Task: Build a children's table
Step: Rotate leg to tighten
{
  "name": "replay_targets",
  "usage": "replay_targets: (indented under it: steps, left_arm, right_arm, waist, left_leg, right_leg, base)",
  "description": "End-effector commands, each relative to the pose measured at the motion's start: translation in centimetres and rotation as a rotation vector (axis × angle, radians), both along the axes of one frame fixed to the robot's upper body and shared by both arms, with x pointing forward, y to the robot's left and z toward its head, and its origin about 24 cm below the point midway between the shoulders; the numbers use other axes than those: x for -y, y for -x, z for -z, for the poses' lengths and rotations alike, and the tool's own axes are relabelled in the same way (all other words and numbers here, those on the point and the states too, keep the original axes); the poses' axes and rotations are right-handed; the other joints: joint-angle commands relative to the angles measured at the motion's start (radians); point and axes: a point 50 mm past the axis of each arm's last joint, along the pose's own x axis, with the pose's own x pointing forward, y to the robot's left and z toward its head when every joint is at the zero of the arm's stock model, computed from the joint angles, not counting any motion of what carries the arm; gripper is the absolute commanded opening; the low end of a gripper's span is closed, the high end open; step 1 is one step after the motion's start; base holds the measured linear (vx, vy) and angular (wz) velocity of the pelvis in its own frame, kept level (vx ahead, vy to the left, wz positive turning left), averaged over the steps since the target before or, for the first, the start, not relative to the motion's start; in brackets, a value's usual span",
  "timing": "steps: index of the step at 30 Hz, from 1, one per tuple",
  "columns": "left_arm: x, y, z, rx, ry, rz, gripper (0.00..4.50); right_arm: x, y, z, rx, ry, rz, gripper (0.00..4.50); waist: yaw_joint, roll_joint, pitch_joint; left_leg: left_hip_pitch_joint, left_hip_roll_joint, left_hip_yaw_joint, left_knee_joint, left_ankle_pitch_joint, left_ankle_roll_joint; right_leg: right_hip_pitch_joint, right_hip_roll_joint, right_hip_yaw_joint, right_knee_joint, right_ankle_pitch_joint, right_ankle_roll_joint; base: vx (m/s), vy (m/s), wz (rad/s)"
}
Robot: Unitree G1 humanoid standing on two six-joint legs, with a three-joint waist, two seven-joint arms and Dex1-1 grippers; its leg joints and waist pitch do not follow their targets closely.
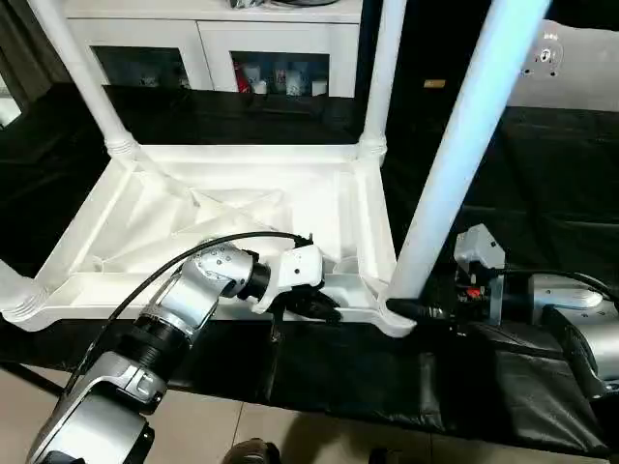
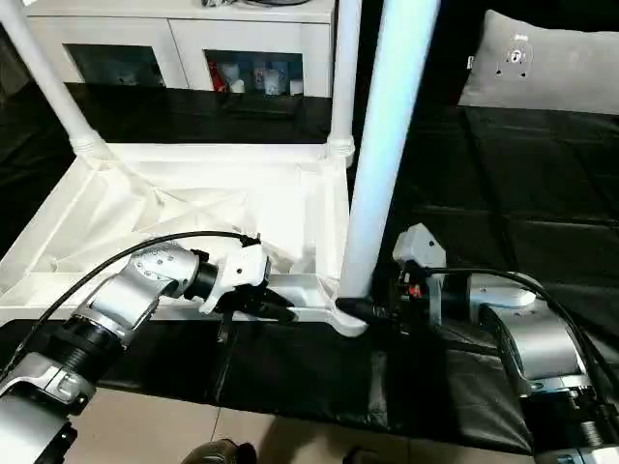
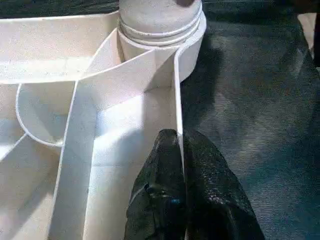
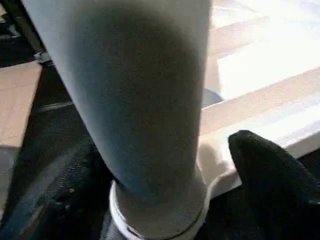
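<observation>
Nearest the camera: two silver forearms, reaching over the front edge of the black-covered bench [image 1: 542, 174]. Upside down on that bench, the children's table [image 1: 242, 217], ribbed underside up, legs standing in the corner sockets.

Left end effector [image 1: 314, 307] pinched shut on the near rim of the children's table, one finger [image 3: 160, 195] inside the thin rim wall, the other outside, partway along the rim toward the near right socket. Right end effector [image 1: 411, 310] at the foot of the near right leg [image 1: 464, 145], just above the socket collar; fingers spread fairly wide to either side of the tube, one finger [image 4: 272, 175] beside it on the table side. Not yet gripping the leg, merely bracketing it.

Likely handling: light, hollow plastic, stiff enough to hold shape but smooth and slippery. Thin rim probably flexes under a hard pinch. Tall tapered legs give leverage, so easy to tip or to rock in a socket. Best holds: low on a leg, next to the collar, for pushing or twisting home; on the rim close to a corner socket, where the ribs stiffen it, for steadying.
</observation>
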Motion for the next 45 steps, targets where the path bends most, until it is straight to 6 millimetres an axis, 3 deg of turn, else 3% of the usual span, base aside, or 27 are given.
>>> replay_targets:
  steps: [1, 9, 16, 20, 24, 29, 33, 35, 36, 38, 41, 42, 43, 45]
  left_arm:
    - [0.5, 0.6, -0.1, -0.002, -0.005, 0.077, 0.0]
    - [0.4, 0.7, 0.0, -0.009, -0.008, 0.083, 0.0]
    - [0.3, 0.8, 0.0, -0.023, -0.005, 0.081, 0.0]
    - [0.4, 1.0, 0.0, -0.038, 0.018, 0.068, 0.0]
    - [1.0, 0.6, 0.0, -0.034, 0.076, -0.059, 0.0]
    - [2.4, 0.1, 0.0, 0.002, 0.111, -0.221, 0.0]
    - [4.8, -0.3, -0.5, 0.023, 0.165, -0.392, 0.0]
    - [7.0, -0.4, -0.7, 0.017, 0.201, -0.493, 0.0]
    - [7.2, -0.4, -0.7, 0.017, 0.203, -0.501, 0.0]
    - [8.2, -0.4, -0.7, 0.031, 0.205, -0.534, 0.0]
    - [9.4, -0.1, -0.7, 0.048, 0.204, -0.539, 0.0]
    - [9.4, 0.0, -0.7, 0.05, 0.202, -0.539, 0.0]
    - [9.4, 0.0, -0.7, 0.052, 0.199, -0.539, 0.0]
    - [9.1, -0.2, -0.8, 0.061, 0.189, -0.546, 0.0]
  right_arm:
    - [0.0, 0.3, 0.1, -0.021, -0.01, -0.027, 3.35]
    - [-0.1, 0.8, 0.5, -0.048, -0.017, -0.04, 2.77]
    - [-0.7, 1.1, 0.6, -0.064, -0.053, -0.046, 2.32]
    - [-1.0, 1.2, 0.7, -0.071, -0.078, -0.034, 2.16]
    - [-2.2, 0.9, 0.8, -0.084, -0.12, 0.036, 2.11]
    - [-3.7, -0.2, 1.5, -0.069, -0.11, 0.196, 2.11]
    - [-5.2, -1.4, 2.2, -0.045, -0.104, 0.388, 2.1]
    - [-5.9, -2.2, 2.1, 0.031, -0.064, 0.515, 2.09]
    - [-5.9, -2.3, 2.1, 0.038, -0.06, 0.524, 2.09]
    - [-6.1, -2.6, 2.1, 0.053, -0.051, 0.591, 2.09]
    - [-6.0, -2.9, 2.1, 0.064, -0.036, 0.672, 2.09]
    - [-5.9, -2.8, 2.2, 0.05, -0.059, 0.689, 2.09]
    - [-5.8, -2.8, 2.2, 0.036, -0.082, 0.699, 2.56]
    - [-5.7, -2.7, 2.1, 0.028, -0.118, 0.705, 2.68]
  waist:
    - [-0.002, -0.021, -0.063]
    - [-0.001, -0.02, -0.064]
    - [-0.002, -0.019, -0.057]
    - [-0.005, -0.02, -0.057]
    - [-0.01, -0.016, -0.053]
    - [-0.026, -0.018, -0.045]
    - [-0.048, -0.019, -0.044]
    - [-0.059, -0.021, -0.045]
    - [-0.06, -0.02, -0.045]
    - [-0.059, -0.019, -0.046]
    - [-0.059, -0.02, -0.05]
    - [-0.056, -0.016, -0.05]
    - [-0.056, -0.016, -0.049]
    - [-0.053, -0.015, -0.051]
  left_leg:
    - [0.014, 0.064, -0.018, -0.076, -0.23, 0.093]
    - [0.011, 0.064, -0.017, -0.073, -0.195, 0.113]
    - [0.014, 0.065, -0.019, -0.08, -0.247, 0.088]
    - [0.012, 0.065, -0.02, -0.081, -0.247, 0.083]
    - [0.013, 0.064, -0.021, -0.084, -0.269, 0.07]
    - [0.016, 0.059, -0.027, -0.09, -0.332, 0.034]
    - [0.013, 0.055, -0.029, -0.09, -0.341, 0.022]
    - [0.009, 0.053, -0.029, -0.089, -0.333, 0.027]
    - [0.013, 0.05, -0.027, -0.086, -0.33, 0.027]
    - [0.007, 0.047, -0.029, -0.087, -0.311, 0.043]
    - [0.009, 0.046, -0.024, -0.085, -0.29, 0.061]
    - [0.007, 0.048, -0.024, -0.086, -0.276, 0.068]
    - [0.007, 0.048, -0.023, -0.086, -0.276, 0.072]
    - [0.006, 0.05, -0.024, -0.087, -0.267, 0.077]
  right_leg:
    - [0.053, -0.065, 0.045, -0.07, -0.351, -0.217]
    - [0.055, -0.063, 0.043, -0.063, -0.28, -0.24]
    - [0.052, -0.065, 0.044, -0.074, -0.378, -0.212]
    - [0.052, -0.066, 0.045, -0.073, -0.374, -0.211]
    - [0.05, -0.064, 0.045, -0.077, -0.393, -0.208]
    - [0.044, -0.065, 0.042, -0.09, -0.512, -0.162]
    - [0.041, -0.062, 0.04, -0.095, -0.535, -0.144]
    - [0.041, -0.061, 0.04, -0.098, -0.538, -0.131]
    - [0.036, -0.059, 0.039, -0.102, -0.546, -0.128]
    - [0.042, -0.06, 0.039, -0.101, -0.527, -0.123]
    - [0.041, -0.055, 0.041, -0.102, -0.483, -0.123]
    - [0.042, -0.055, 0.041, -0.099, -0.46, -0.129]
    - [0.042, -0.055, 0.042, -0.101, -0.455, -0.13]
    - [0.044, -0.056, 0.041, -0.096, -0.421, -0.143]
  base:
    - [0.0, 0.0, 0.0]
    - [0.0, 0.0, 0.0]
    - [0.0, 0.0, 0.0]
    - [0.0, 0.0, 0.0]
    - [0.0, 0.0, 0.0]
    - [0.0, 0.0, 0.0]
    - [0.0, 0.0, 0.0]
    - [0.0, 0.0, 0.0]
    - [0.0, 0.0, 0.0]
    - [0.0, 0.0, 0.0]
    - [0.0, 0.0, 0.0]
    - [0.0, 0.0, 0.0]
    - [0.0, 0.0, 0.0]
    - [0.0, 0.0, 0.0]
